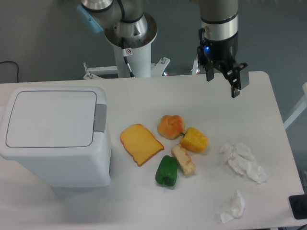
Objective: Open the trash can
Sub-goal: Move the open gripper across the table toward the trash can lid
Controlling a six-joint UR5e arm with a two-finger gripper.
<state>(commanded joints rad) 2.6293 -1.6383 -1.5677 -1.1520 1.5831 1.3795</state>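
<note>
One trash can (55,136), lid shut, fills the table's (216,201) left edge; gripper (224,80) fingers (237,84) spread, empty, far right.

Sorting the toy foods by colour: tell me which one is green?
The green pepper, at the front of the cluster beside the tan block; the others are yellow or orange.

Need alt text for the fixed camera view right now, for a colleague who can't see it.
A white trash can sits lid-closed at the table's left, grey button facing toy foods mid-table. The gripper hangs empty and open at the far right, crumpled tissues near the right edge.
</note>
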